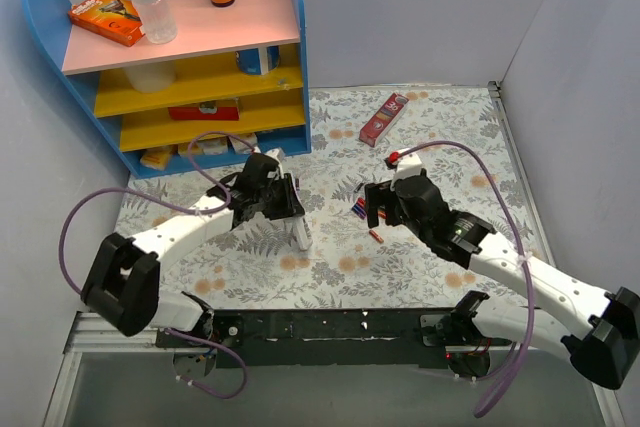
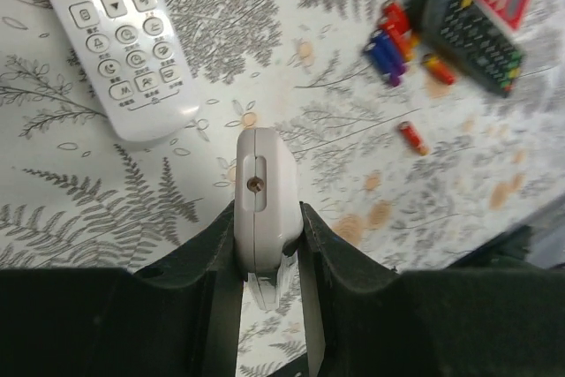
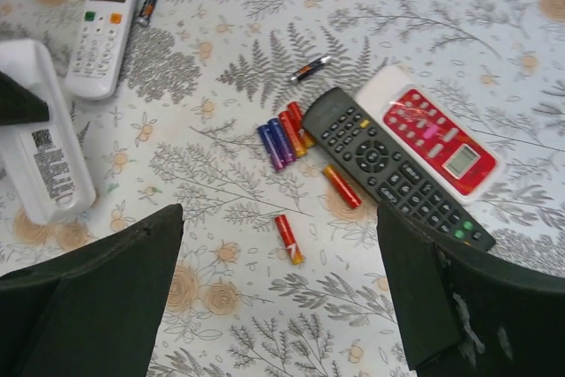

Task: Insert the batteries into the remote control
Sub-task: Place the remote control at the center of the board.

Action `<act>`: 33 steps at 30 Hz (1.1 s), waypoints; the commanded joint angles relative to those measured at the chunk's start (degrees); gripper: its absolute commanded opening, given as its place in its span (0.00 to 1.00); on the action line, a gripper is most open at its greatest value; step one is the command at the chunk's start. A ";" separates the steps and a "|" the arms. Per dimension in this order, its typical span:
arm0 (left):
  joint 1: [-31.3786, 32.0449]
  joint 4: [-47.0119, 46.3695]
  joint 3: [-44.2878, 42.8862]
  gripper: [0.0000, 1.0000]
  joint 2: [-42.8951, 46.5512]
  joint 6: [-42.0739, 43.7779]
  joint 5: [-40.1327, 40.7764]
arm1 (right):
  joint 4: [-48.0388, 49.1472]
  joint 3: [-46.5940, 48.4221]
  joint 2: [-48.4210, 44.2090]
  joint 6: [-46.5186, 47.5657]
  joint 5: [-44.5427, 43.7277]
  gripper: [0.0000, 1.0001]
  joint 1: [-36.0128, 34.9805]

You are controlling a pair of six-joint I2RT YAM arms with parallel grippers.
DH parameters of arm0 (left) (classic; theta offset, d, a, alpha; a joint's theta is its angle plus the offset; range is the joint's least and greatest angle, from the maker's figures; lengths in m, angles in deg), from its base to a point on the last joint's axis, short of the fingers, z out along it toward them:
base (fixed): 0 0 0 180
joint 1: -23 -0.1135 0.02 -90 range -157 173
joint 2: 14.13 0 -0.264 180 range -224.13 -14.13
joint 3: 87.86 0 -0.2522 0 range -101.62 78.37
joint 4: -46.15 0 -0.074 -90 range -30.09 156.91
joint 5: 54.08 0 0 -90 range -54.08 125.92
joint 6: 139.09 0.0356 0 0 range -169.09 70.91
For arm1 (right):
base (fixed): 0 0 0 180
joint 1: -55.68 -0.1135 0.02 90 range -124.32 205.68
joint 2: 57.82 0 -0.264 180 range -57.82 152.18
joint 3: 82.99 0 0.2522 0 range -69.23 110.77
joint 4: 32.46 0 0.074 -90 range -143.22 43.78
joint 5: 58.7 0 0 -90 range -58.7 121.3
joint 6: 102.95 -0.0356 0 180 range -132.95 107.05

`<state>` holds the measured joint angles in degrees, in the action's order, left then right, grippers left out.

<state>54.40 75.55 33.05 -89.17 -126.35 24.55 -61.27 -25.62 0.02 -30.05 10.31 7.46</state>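
Observation:
My left gripper (image 2: pixel 265 253) (image 1: pixel 280 209) is shut on a white remote (image 2: pixel 259 196) (image 3: pixel 40 143), held on its edge. Its labelled back faces the right arm and its front is hidden. A second white remote (image 3: pixel 101 28) (image 2: pixel 115 37), with a screen and small buttons, lies flat beside it. Red and blue batteries (image 3: pixel 284 139) (image 2: pixel 393 41) lie in a cluster. A red one (image 3: pixel 287 238) and another (image 3: pixel 342 185) lie loose, also visible from above (image 1: pixel 376 235). My right gripper (image 3: pixel 282 297) (image 1: pixel 380 207) is open and empty above the loose red battery.
A black remote (image 3: pixel 397 169) and a red-and-white remote (image 3: pixel 433 134) lie right of the batteries. A dark battery (image 3: pixel 311 68) lies farther off. A colourful shelf (image 1: pixel 190 57) stands at the back left, with a red box (image 1: pixel 384 118) on the mat. Walls enclose the table.

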 commanded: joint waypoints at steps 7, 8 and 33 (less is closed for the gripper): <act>10.25 26.08 -19.96 0.00 -18.98 11.07 23.50 | 0.02 -7.40 -18.72 -2.67 -18.46 0.97 0.06; 12.09 27.24 -21.29 0.00 -22.13 11.07 24.81 | -0.50 -7.75 -19.69 -2.93 -19.43 0.96 -0.02; 23.37 23.66 -28.25 0.98 -22.37 8.09 24.05 | -8.77 -9.95 -35.51 -2.77 -25.94 0.95 0.06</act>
<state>79.34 104.93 2.32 -122.59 -117.36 51.87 -70.51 -34.36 -32.41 -33.63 -13.71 7.46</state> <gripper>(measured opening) 0.968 0.949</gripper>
